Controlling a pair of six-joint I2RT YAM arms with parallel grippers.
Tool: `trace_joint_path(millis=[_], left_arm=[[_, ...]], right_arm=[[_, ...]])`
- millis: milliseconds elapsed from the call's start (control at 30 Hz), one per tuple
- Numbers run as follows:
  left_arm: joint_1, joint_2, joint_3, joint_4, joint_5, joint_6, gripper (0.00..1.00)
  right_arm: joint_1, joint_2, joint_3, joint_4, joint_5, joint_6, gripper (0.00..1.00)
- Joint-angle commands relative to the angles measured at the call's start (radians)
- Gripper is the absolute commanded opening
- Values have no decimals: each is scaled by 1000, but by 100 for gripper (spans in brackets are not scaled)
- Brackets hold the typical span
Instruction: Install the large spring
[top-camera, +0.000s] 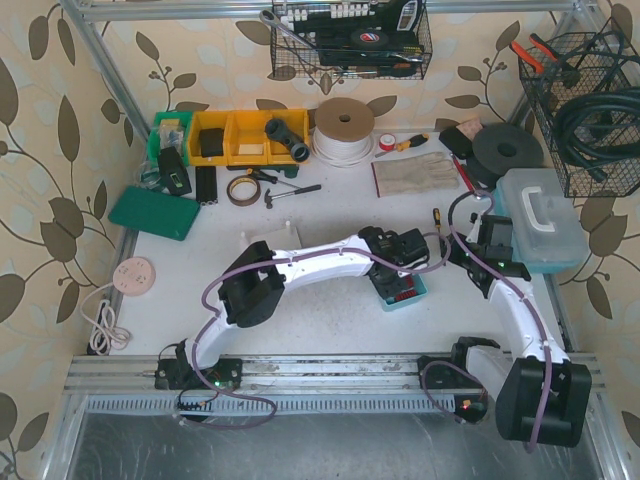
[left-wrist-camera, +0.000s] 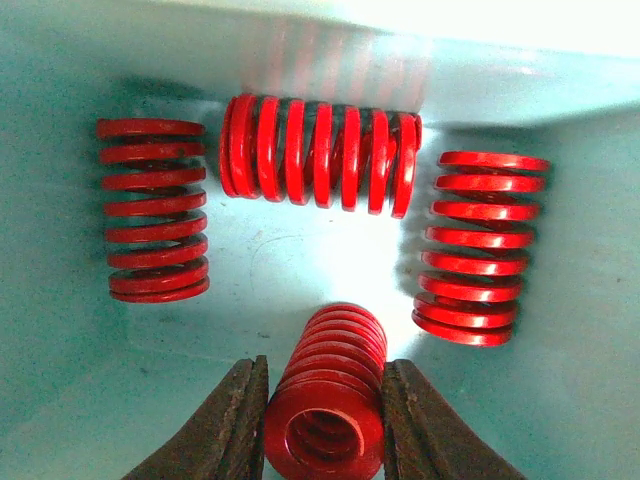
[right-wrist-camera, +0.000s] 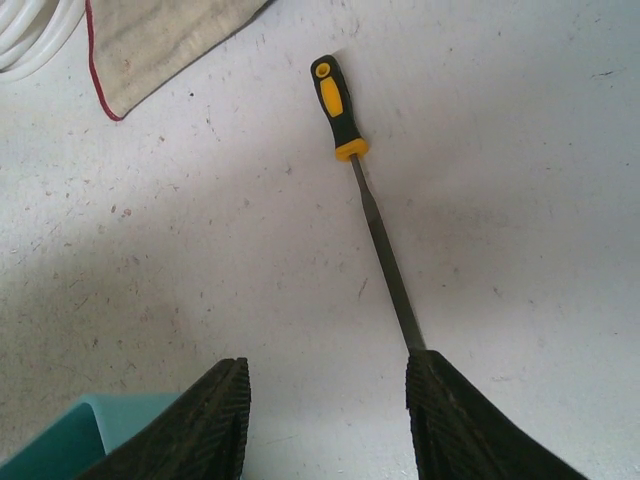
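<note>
Scuffed white table (top-camera: 300, 335) is sitting between leafy wallpaper walls (top-camera: 60, 150). Left gripper (left-wrist-camera: 325, 378) is pinching a spring (left-wrist-camera: 330, 410) inside the teal tray (left-wrist-camera: 70, 360), three more springs (left-wrist-camera: 320, 150) lying beyond. Right gripper (right-wrist-camera: 325, 400) is hanging open over a file (right-wrist-camera: 378, 228).

The left arm (top-camera: 300, 262) and right arm (top-camera: 525, 315) are smooth white shells with chunky black joints, a purple cable (top-camera: 206, 298) trailing loosely along each. Tiny green and red lights glow on the black bases (top-camera: 195, 372). The left fingers (left-wrist-camera: 225, 430) look scuffed brownish-black. The right fingers (right-wrist-camera: 200, 425) are black and finely ridged.
</note>
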Motion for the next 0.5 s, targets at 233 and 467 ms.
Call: trace_joint_path(millis=[233,467], left_arm=[[18,-46,107,-122,6,36,17],[18,-82,229,-180,-13,43,11]], right_arm=[[-6,-60,-29,-19,79,27,46],[-7,-87,-34,-26,104,33,47]])
